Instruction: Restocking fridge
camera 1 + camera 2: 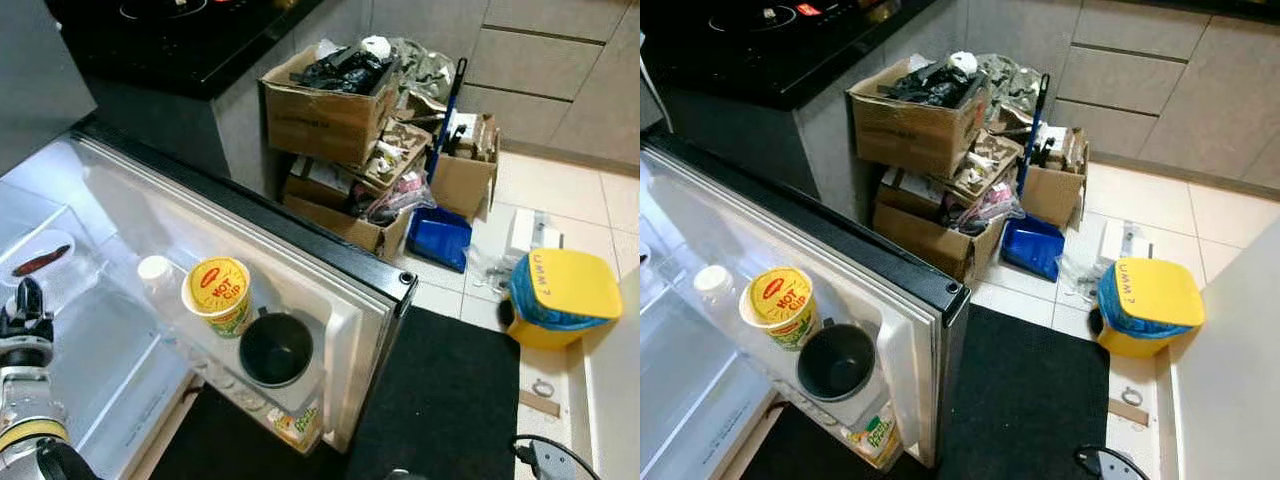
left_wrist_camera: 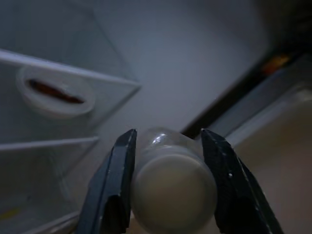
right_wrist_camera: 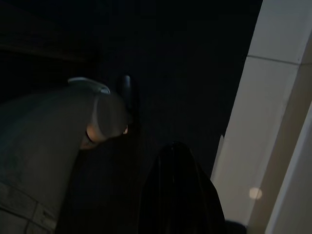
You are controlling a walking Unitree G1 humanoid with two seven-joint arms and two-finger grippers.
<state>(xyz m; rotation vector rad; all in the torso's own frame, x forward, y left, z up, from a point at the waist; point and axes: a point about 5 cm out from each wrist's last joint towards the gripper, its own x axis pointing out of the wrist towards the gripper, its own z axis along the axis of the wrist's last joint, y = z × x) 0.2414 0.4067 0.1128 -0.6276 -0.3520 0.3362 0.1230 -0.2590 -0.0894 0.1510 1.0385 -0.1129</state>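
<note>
The fridge door stands wide open. Its shelf holds a white-capped bottle, a yellow noodle cup, a black cup and a small carton. My left gripper is shut on a pale bottle with a whitish cap, held in front of the fridge's inner shelves. That left gripper sits at the lower left, beside the fridge interior. A white dish with a red chilli lies on a glass shelf behind it. My right arm hangs low at the lower right, one black finger dimly seen.
Stacked cardboard boxes full of clutter stand against the counter, with a blue dustpan beside them. A yellow-lidded bin sits on the tiled floor at right. A black mat lies below the door.
</note>
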